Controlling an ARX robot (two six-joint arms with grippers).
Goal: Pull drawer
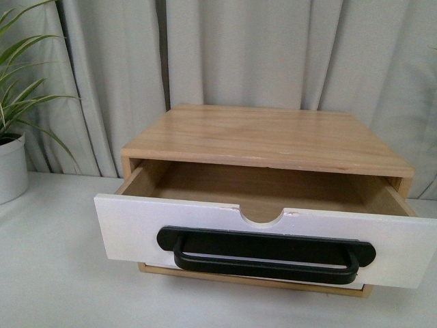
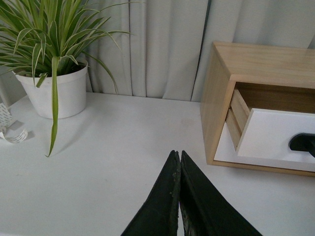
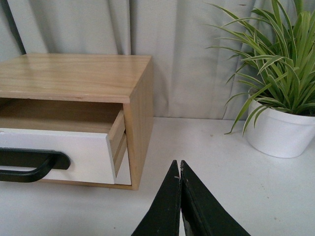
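Tools first. Left tool (image 2: 178,162): fingers pressed together, pinching nothing, low over the bare counter (image 2: 108,162). Right tool (image 3: 179,169): same, tips touching, empty, above the counter. Neither touches the drawer (image 1: 136,229).

Relation for the next move: seen from the left wrist, the drawer lies ahead and off to that arm's inner side; seen from the right wrist, ahead and off to its inner side. So the drawer sits between the two arms, in front of both. The handle (image 1: 266,254) is a long black bar, its long axis running across the white front, side to side, level with the counter. Which arm is nearer: cannot tell, both look well apart from it.

Drawer already stands part-way out of the wooden case (image 1: 273,133); light wood inside is open to view behind the notch in the top edge. Judgement: pull looks largely made; any further pull would need a tool spread and brought to the bar.

View differences: front view shows the whole handle and drawer interior but no arm. Wrist views show the tools, only one handle end each, and the drawer's side overhang. Potted plant (image 2: 54,88) at left, another (image 3: 280,130) at right.
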